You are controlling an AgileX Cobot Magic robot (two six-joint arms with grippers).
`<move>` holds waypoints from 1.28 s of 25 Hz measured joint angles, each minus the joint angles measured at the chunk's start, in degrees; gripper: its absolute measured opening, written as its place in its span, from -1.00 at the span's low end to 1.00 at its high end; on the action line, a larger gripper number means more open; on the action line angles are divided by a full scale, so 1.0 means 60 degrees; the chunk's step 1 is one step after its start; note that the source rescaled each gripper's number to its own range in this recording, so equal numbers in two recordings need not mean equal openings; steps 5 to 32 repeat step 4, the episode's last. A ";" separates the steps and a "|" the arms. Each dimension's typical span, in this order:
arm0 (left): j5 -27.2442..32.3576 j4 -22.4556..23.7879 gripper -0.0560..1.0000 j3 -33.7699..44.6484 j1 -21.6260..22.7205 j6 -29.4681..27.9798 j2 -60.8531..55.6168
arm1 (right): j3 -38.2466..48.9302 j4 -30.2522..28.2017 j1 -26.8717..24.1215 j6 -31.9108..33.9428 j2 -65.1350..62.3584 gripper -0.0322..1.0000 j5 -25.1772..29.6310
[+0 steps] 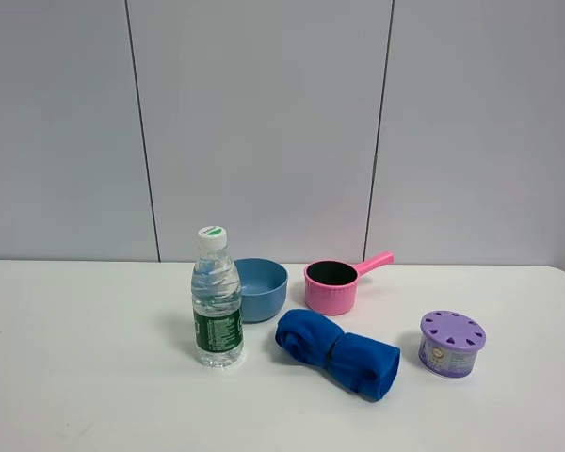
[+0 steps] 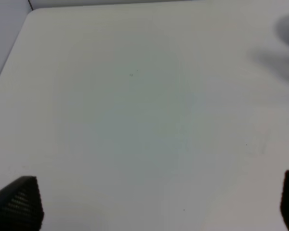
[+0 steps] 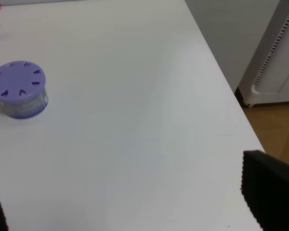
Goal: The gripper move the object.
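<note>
Black end effector fingertips cut off at frame edges — purple container apart

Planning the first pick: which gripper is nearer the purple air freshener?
Right. The purple air freshener lies on the table ahead of the open right gripper, apart from it. The left gripper sees mostly bare table; the freshener is outside its view.

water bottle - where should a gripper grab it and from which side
Probably the water bottle is best gripped around its clear ribbed body above the green label, approaching from the left of the exterior view. It stands upright, and the blue bowl sits close behind on its right, while its left side is open.
</note>
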 joint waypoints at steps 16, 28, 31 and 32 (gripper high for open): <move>0.0000 0.0000 1.00 0.0000 0.0000 0.0000 0.0000 | 0.0000 0.0000 0.0000 0.0000 0.0000 0.97 0.0000; 0.0000 0.0000 1.00 0.0000 0.0000 0.0000 0.0000 | 0.0000 0.0000 0.0000 0.0000 0.0000 0.97 0.0000; 0.0000 0.0000 1.00 0.0000 0.0000 0.0000 0.0000 | 0.0000 0.0000 0.0000 0.0000 0.0000 0.97 0.0000; 0.0000 0.0000 1.00 0.0000 0.0000 0.0000 0.0000 | 0.0000 0.0000 0.0000 0.0000 0.0000 0.97 0.0000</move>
